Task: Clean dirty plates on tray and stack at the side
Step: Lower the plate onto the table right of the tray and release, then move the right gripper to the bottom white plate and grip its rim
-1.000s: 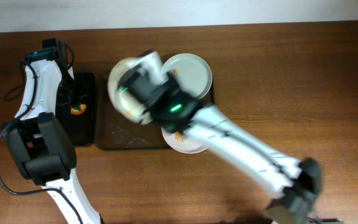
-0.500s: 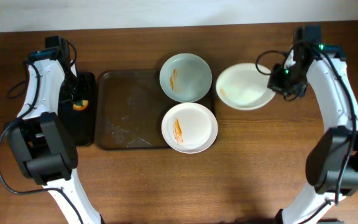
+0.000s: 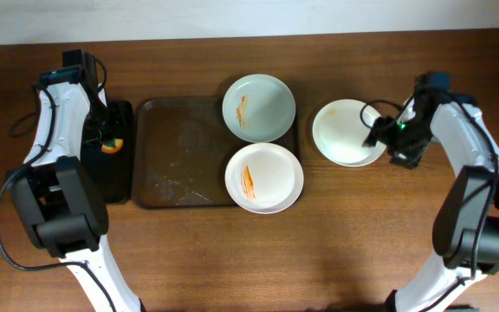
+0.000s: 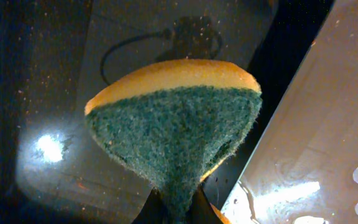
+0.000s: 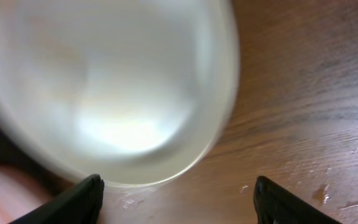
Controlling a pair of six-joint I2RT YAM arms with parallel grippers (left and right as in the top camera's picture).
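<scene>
Two dirty plates sit at the right end of the dark tray (image 3: 176, 156): a pale green plate (image 3: 259, 107) and a white plate (image 3: 264, 178), each with an orange streak. A third, white plate (image 3: 345, 132) lies on the table right of the tray, blurred in the right wrist view (image 5: 104, 87). My right gripper (image 3: 378, 134) (image 5: 179, 199) stands open at that plate's right rim, its fingers apart from it. My left gripper (image 3: 106, 143) (image 4: 176, 214) is shut on a green and yellow sponge (image 4: 173, 137), held above the black container (image 3: 115, 178).
The black container stands against the tray's left edge. Water drops and smears lie on the tray's floor (image 4: 334, 143). A black cable (image 3: 20, 130) runs along the far left. Bare wooden table (image 3: 362, 234) stretches in front of and right of the plates.
My right arm swung a white plate from above the tray to the right, put it down on the table and opened its jaws. The left arm stayed put.
</scene>
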